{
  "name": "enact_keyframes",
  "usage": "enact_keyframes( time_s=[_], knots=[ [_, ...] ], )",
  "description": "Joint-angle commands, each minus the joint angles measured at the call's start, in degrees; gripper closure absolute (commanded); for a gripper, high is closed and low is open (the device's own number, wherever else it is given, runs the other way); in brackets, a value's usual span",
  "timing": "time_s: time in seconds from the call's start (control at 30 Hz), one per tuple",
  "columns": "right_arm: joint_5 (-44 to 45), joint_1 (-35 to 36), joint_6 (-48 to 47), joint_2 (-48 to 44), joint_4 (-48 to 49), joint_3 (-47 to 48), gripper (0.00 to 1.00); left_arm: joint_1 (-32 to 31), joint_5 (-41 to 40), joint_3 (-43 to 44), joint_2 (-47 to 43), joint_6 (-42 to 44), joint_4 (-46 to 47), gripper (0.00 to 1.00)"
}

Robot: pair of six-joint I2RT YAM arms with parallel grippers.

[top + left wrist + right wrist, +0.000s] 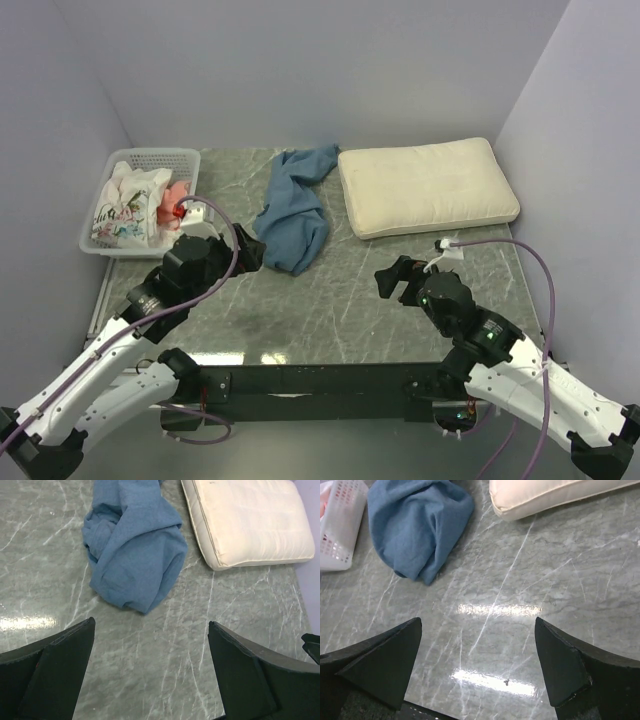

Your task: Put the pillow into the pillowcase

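Note:
The cream pillow (428, 187) lies flat, plain face up, at the back right of the table; its near edge (250, 522) shows in the left wrist view and a corner (545, 495) in the right wrist view. Left of it the blue pillowcase (295, 210) sits crumpled in a heap (132, 550) (415, 527). My left gripper (250, 252) hovers just near-left of the pillowcase, open and holding nothing (150, 645). Nearer the front, my right gripper (397, 280) stands below the pillow, also open and holding nothing (477, 645).
A white plastic basket (185, 160) with white floral and pink cloths stands at the back left, its corner (342, 530) beside the pillowcase. Grey walls close in the back and both sides. The marble table (330, 310) ends at a dark front edge.

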Motion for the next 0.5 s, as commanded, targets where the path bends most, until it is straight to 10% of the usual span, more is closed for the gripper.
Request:
enact_keyframes(
  time_s=[0.0,0.47],
  knots=[
    [1.66,-0.16,0.55,0.06,0.29,2.57,0.0,0.19,-0.08,0.62,-0.92,0.69,-1.09,0.01],
    [-0.45,-0.25,0.64,-0.12,5.21,-0.59,0.0,0.19,1.42,-0.26,1.63,-1.33,-1.79,0.01]
  ],
)
